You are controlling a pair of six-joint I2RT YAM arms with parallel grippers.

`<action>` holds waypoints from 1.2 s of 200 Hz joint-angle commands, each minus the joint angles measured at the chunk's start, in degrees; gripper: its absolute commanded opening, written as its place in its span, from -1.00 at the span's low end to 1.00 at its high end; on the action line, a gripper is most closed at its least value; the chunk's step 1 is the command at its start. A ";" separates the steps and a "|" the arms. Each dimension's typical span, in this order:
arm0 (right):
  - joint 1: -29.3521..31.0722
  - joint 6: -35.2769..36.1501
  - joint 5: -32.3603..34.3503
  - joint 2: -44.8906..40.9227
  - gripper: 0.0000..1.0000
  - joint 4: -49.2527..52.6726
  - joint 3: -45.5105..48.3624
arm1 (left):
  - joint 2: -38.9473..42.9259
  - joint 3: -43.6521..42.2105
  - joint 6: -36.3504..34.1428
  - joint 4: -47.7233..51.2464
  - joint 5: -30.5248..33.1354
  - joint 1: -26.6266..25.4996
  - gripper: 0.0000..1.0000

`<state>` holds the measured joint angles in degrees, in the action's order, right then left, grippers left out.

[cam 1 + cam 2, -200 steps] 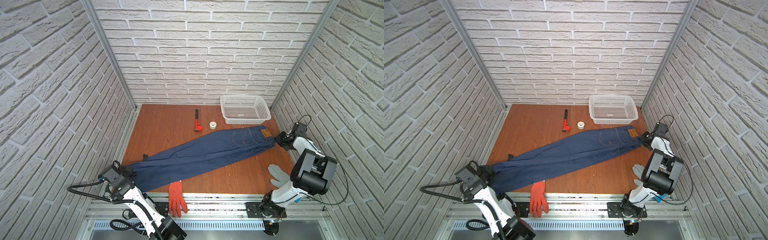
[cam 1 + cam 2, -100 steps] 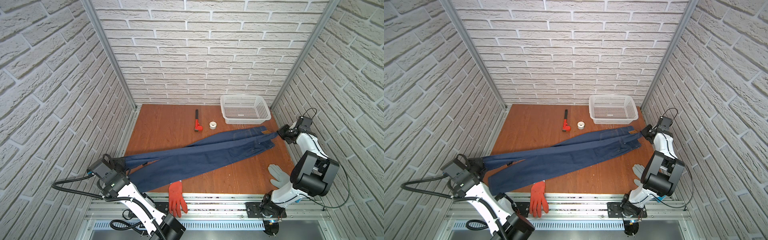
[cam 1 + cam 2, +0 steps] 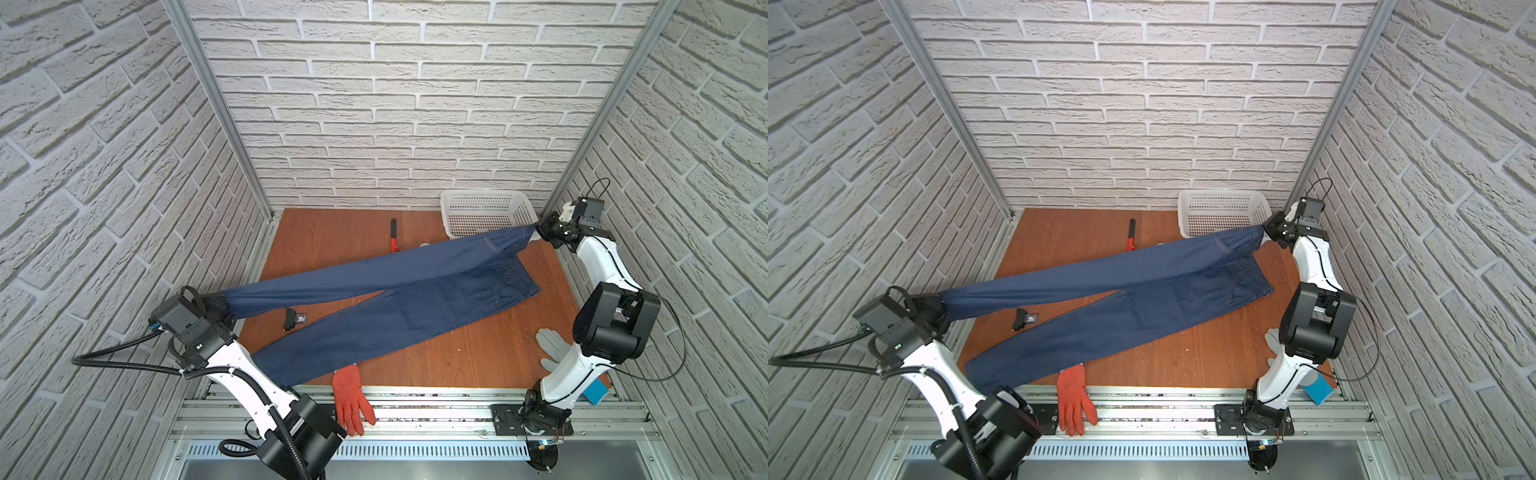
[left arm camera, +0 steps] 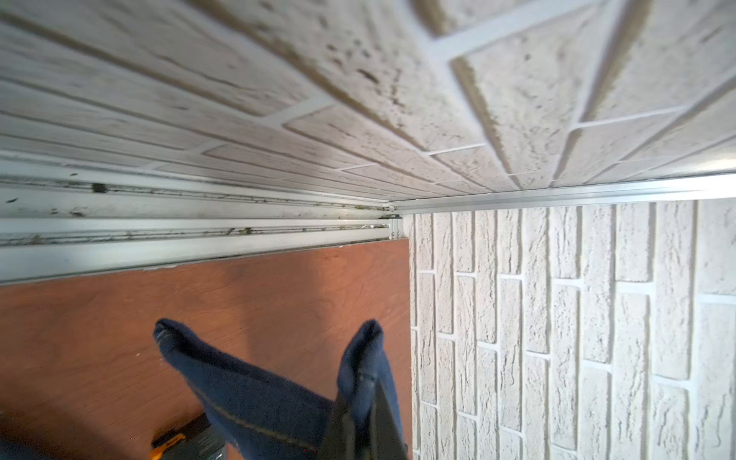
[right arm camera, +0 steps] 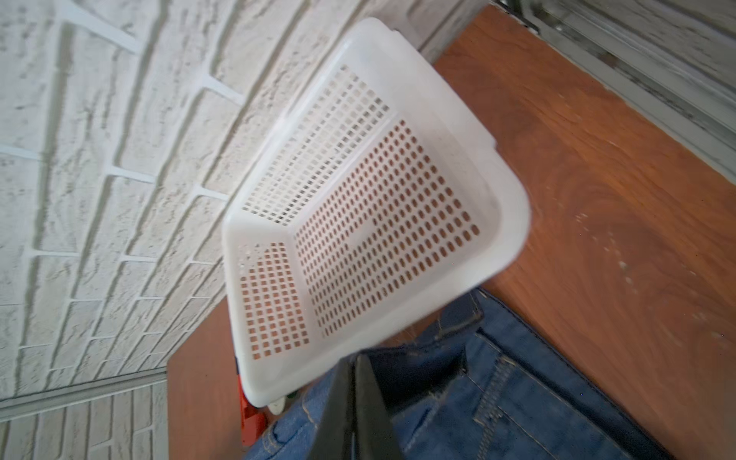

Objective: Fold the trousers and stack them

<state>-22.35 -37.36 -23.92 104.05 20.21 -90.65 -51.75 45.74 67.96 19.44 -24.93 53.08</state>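
Both your tools were clamped on the trousers [image 3: 395, 316]: left tool [image 3: 216, 305] at a hem, right tool [image 3: 538, 232] at the waist, one leg strung above the table [image 3: 332, 232], the other flat on it. No fold looked finished; stacking was all ahead. Reddish wood, white brick walls [image 3: 415, 104].

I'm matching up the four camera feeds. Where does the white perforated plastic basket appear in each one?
Top view: the white perforated plastic basket sits in the far right corner of the wooden table.
Top view: same far right corner.
Left wrist: not in it.
Right wrist: large and empty, just beyond the dark blue denim trousers.
Shared landmark: those trousers, in all four views.
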 commanded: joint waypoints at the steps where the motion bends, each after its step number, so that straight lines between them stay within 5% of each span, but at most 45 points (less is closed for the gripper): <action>1: 0.11 -1.67 -1.58 -0.83 -0.89 -5.75 -1.32 | 0.16 3.08 -0.61 -7.11 -0.69 0.78 -1.00; 113: -4.08 9.41 9.26 -0.63 -0.89 -3.68 14.73 | 18.88 -19.63 -5.43 0.21 0.35 4.11 -1.00; 240: -6.22 11.04 15.90 -6.78 -0.89 -1.17 23.26 | 23.78 -18.67 -12.00 15.13 6.93 4.40 -1.00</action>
<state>-27.81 -27.62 -10.96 101.12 19.73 -67.53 -28.88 25.67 58.63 31.42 -21.19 56.95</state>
